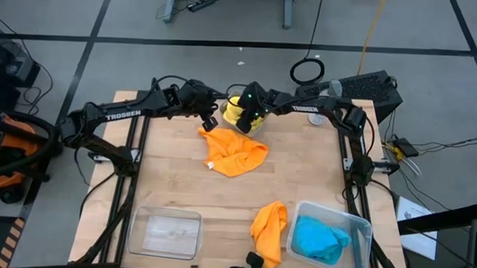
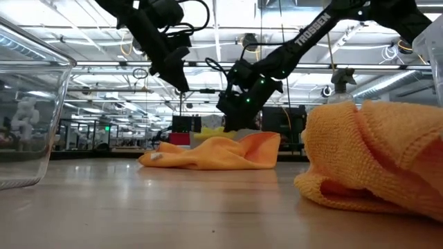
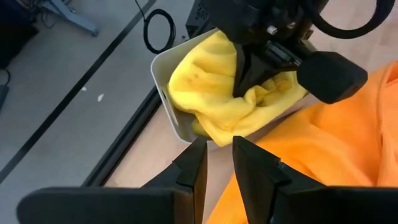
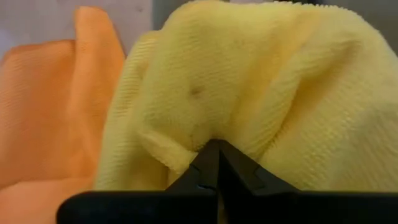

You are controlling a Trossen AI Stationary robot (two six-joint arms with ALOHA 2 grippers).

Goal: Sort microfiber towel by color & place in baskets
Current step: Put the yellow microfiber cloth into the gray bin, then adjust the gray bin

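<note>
A yellow microfiber towel (image 3: 205, 81) lies bunched in the small greyish basket (image 3: 163, 93) at the table's far middle, with my right gripper (image 3: 245, 84) shut on it. One fold spills over the basket's near rim. My left gripper (image 3: 214, 163) hovers just left of the basket, above the far corner of an orange towel (image 1: 236, 154) spread on the table. Its fingers are slightly open with nothing between them. A second orange towel (image 1: 269, 230) lies crumpled near the front edge. My right gripper pinches a puckered fold of the yellow towel (image 4: 186, 140) between its two shut fingertips. It slants down into the basket from the table's far right. The towel rests in the basket, slack around the fingers. How many layers are caught, I cannot tell.
A clear basket (image 1: 364, 227) at the front right holds blue cloth (image 1: 321, 239). Another clear basket (image 1: 167, 231) stands at the front left. The wood between the spread orange towel and the front baskets is bare.
</note>
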